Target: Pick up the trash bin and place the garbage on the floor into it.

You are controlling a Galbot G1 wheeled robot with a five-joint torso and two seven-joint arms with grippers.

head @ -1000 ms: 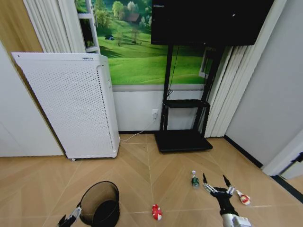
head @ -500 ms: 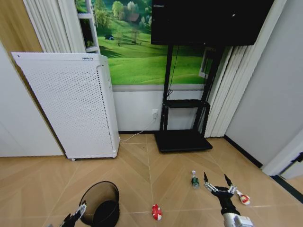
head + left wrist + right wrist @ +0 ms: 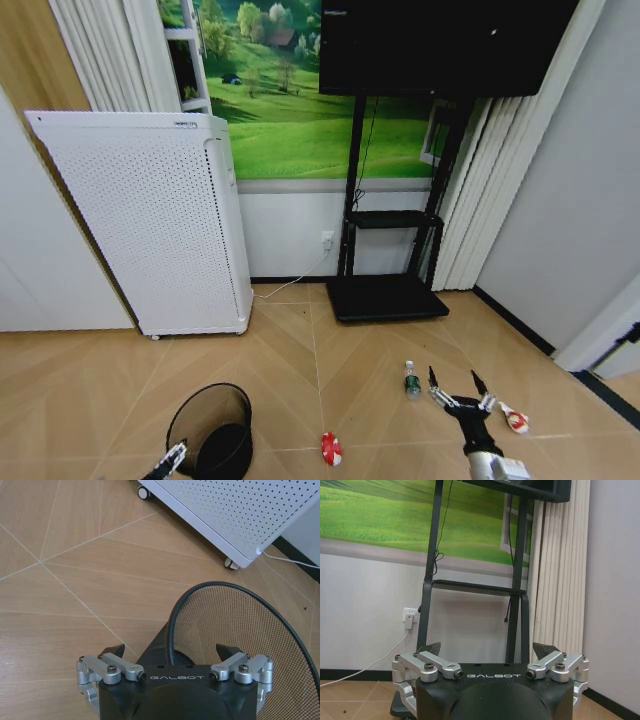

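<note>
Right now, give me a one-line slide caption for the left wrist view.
Open left gripper poised at the rim of the black mesh trash bin, white perforated appliance beyond.

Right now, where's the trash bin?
Head view: the trash bin stands on the floor at lower left, in front of the white perforated appliance, with the left gripper at its near rim.

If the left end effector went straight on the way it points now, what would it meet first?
Most likely the trash bin: its near rim runs between the open fingers of the left end effector, just ahead of them. Depth is hard to judge, so contact may already be close.
</note>
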